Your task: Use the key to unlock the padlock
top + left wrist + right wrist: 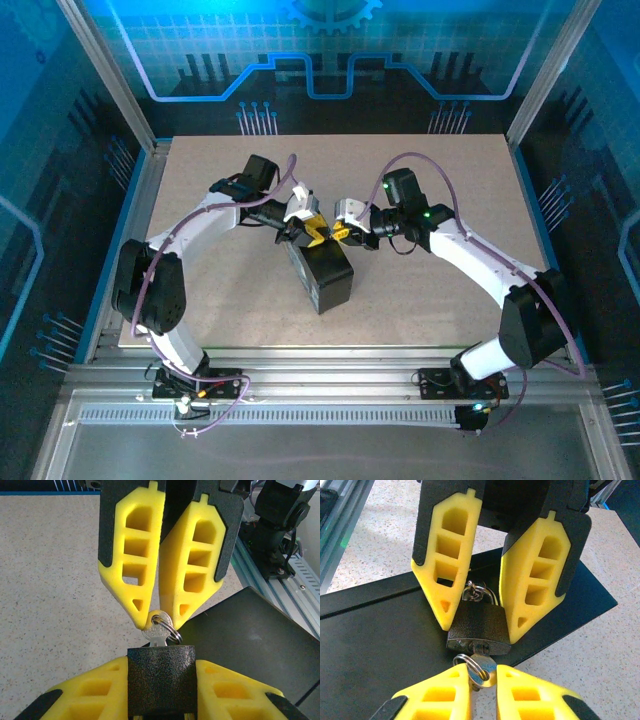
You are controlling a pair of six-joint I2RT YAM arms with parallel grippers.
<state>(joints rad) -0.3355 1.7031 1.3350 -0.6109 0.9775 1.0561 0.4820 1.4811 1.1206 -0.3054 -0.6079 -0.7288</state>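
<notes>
The left tool (pixel 161 664) is clamped narrow on the dark body of the padlock (pixel 479 625), one yellow finger on each side. The right tool (pixel 482 679) faces it, nearly closed, pinching the head of the key (pixel 157 636). The key's blade is sunk into the bottom of the lock. From where I stand, both meet over the middle of the bench (pixel 50 580), at the far end of a black box (pixel 322 275) that reaches toward the near edge.

The key looks to be in, so I'd say the turn comes next. That needs the right tool to twist about the key's own line while the left keeps the body from rolling with it.

The right wrist view gives the keyhole face, the key ring (pixel 466 662) and the shackle (pixel 479 591), which looks seated. Whether it passes through a catch on the box, I cannot tell. The left wrist view hides the shackle but shows how squarely the key head is pinched. From above, the lock is too small to read.
</notes>
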